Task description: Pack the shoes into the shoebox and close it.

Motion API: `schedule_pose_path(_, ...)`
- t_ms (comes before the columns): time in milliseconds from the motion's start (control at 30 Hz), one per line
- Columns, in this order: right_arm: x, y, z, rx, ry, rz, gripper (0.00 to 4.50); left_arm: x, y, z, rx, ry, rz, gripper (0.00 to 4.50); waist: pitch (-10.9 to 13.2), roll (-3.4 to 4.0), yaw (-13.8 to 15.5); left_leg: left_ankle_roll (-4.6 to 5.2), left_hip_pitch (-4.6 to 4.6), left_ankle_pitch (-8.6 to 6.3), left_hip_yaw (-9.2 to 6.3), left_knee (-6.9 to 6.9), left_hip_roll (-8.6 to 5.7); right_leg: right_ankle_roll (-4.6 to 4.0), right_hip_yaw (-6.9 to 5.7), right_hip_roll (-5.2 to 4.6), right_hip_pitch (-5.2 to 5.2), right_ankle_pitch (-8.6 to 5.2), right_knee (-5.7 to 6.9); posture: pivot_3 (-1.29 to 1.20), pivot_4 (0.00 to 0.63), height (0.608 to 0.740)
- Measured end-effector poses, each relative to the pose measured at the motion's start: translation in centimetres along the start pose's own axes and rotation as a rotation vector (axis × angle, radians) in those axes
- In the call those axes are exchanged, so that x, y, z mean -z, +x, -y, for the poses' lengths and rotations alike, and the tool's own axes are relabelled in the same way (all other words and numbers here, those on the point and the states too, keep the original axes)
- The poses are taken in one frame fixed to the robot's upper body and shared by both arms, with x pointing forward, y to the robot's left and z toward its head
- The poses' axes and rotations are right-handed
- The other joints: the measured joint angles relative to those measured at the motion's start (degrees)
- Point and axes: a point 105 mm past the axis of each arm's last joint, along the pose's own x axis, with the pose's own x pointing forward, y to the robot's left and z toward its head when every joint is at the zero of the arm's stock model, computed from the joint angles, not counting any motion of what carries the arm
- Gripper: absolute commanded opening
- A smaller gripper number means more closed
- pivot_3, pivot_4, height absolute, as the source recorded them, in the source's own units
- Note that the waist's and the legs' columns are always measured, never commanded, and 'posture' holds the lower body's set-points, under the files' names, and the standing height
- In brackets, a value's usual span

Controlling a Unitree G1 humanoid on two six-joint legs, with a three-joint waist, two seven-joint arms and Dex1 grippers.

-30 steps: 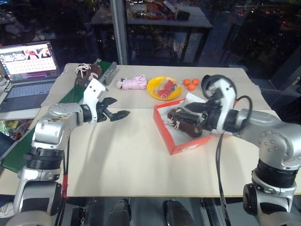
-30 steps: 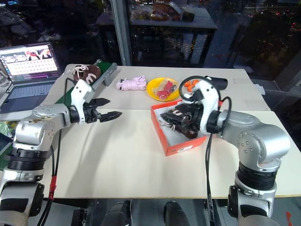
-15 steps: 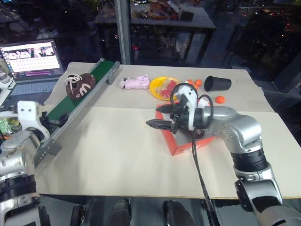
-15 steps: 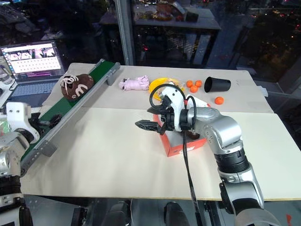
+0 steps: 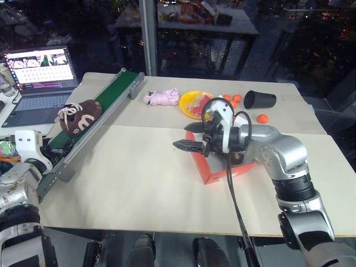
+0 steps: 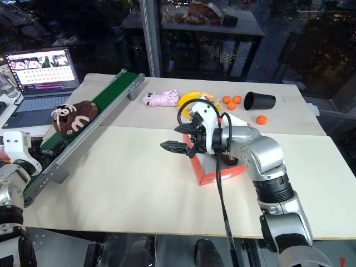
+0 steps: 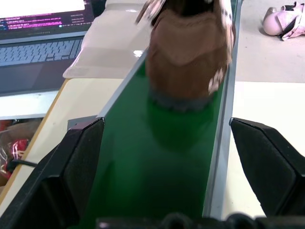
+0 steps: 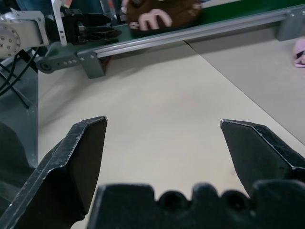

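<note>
My left gripper (image 7: 162, 191) sat low at about nine o'clock of the table (image 5: 144, 189), pointing level along the near end of the green conveyor belt (image 7: 157, 157), its two black fingers (image 7: 71, 162) spread wide apart on either side of the belt and clamped on nothing. Just ahead of it, one dark brown shoe (image 5: 77, 115) lay on the belt, rounded heel toward me, white laces bunched on top and a white mark on its side. It touched neither finger.

My right arm reached in from four o'clock, elbow bent, forearm crossing over the shoebox (image 5: 214, 172) so that the right gripper (image 5: 186, 145) hung past the box's left edge, near the middle of the table, aimed toward nine o'clock and tipped slightly down. Its fingers (image 8: 81, 157) stood wide apart as well, empty, with bare tabletop between them.

The shoebox was red-orange and stood open at about two o'clock from the table's centre, mostly hidden behind my forearm; a dark brown bit showed inside it beside the wrist (image 5: 238, 158), though I could not tell how that shoe lay.

Farther off, at twelve o'clock, were a pale pink soft thing (image 5: 161, 98), a yellow plate (image 5: 192, 103), several small orange balls (image 5: 231, 99) and a black cup (image 5: 259, 100) on its side. A laptop (image 5: 40, 72) stood open at ten o'clock, beyond the belt
</note>
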Motion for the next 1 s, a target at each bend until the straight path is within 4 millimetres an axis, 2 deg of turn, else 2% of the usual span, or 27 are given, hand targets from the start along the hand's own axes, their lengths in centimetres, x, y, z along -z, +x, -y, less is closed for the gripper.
schedule_pose_path(133,-0.1,-0.3,0.1,0.010,-0.011,-0.006,4.49,0.0,0.2,-0.5,-0.007,0.003,-0.005,4.50,0.0,0.00,0.0,0.00,0.00,0.00,0.01,-0.02,0.01,0.00,0.00,0.00,-0.02,0.00,0.00,0.00,0.150,0.740)
schedule_pose_path(267,-0.1,-0.7,0.4,0.036,-0.019,-0.017,4.49,0.9,0.3,-0.9,0.002,-0.004,-0.051,4.50,0.0,0.00,0.0,0.00,0.00,0.00,0.04,-0.04,0.01,-0.02,0.00,0.00,-0.07,0.00,0.04,0.00,0.150,0.740)
schedule_pose_path(367,-0.3,-0.9,0.3,0.045,-0.023,-0.016,4.50,1.7,0.5,-0.6,0.018,-0.013,-0.083,3.84,0.0,-0.01,0.2,0.00,-0.02,0.01,0.04,-0.03,0.01,-0.03,0.00,0.00,-0.09,-0.02,0.09,0.00,0.150,0.740)
schedule_pose_path(433,-0.4,-1.1,0.3,0.057,-0.026,-0.012,4.50,1.5,0.9,-0.3,0.030,-0.019,-0.081,3.17,0.0,-0.01,0.4,-0.01,-0.07,0.01,0.06,-0.03,0.01,-0.02,-0.01,-0.01,-0.09,-0.02,0.09,0.00,0.150,0.740)
schedule_pose_path(500,-0.6,-1.5,0.4,0.078,-0.032,-0.012,4.50,1.0,1.7,0.8,0.067,-0.021,-0.071,2.87,0.0,-0.02,0.8,-0.02,-0.17,0.01,0.06,0.00,0.01,-0.02,-0.02,-0.01,-0.14,-0.02,0.08,0.00,0.150,0.740)
schedule_pose_path(600,-0.8,-1.8,0.3,0.093,-0.027,-0.005,4.50,0.2,3.2,3.2,0.141,-0.028,-0.048,2.76,0.0,-0.09,1.2,-0.02,-0.43,0.02,0.06,0.05,0.01,-0.01,-0.03,-0.01,-0.38,-0.01,0.09,0.00,0.150,0.740)
schedule_pose_path(667,-1.3,-2.0,0.4,0.098,0.006,0.030,4.50,-1.5,4.4,5.8,0.211,-0.045,-0.006,2.76,0.0,-0.15,1.3,-0.03,-0.59,0.04,0.04,0.08,0.01,0.01,-0.03,0.00,-0.50,0.00,0.18,0.00,0.150,0.740)
schedule_pose_path(767,-3.1,-1.9,0.2,0.073,0.102,0.160,4.50,-6.9,5.7,10.5,0.343,-0.070,0.140,2.76,0.1,-0.29,1.4,-0.05,-0.64,0.06,-0.02,0.15,0.01,0.04,-0.04,0.03,-0.52,0.02,0.26,0.00,0.150,0.740)
schedule_pose_path(867,-6.0,-1.9,0.4,0.056,0.197,0.315,4.50,-13.5,5.1,14.8,0.468,-0.066,0.314,2.76,0.1,-0.29,0.8,-0.05,-0.62,0.06,-0.01,0.17,0.01,0.07,0.00,0.03,-0.49,0.04,0.26,0.00,0.150,0.740)
schedule_pose_path(933,-7.9,-2.6,1.9,0.094,0.297,0.438,4.50,-15.7,4.4,17.4,0.544,-0.080,0.370,2.76,0.1,-0.29,0.1,-0.04,-0.57,0.06,-0.03,0.17,0.00,0.08,0.00,0.02,-0.46,0.05,0.32,0.00,0.150,0.740)
schedule_pose_path(1000,-9.5,-3.3,3.3,0.129,0.403,0.547,4.50,-16.8,3.5,21.3,0.658,-0.092,0.392,2.76,0.1,-0.28,0.0,-0.04,-0.54,0.07,-0.05,0.17,0.00,0.08,0.00,0.03,-0.44,0.05,0.35,0.00,0.150,0.740)
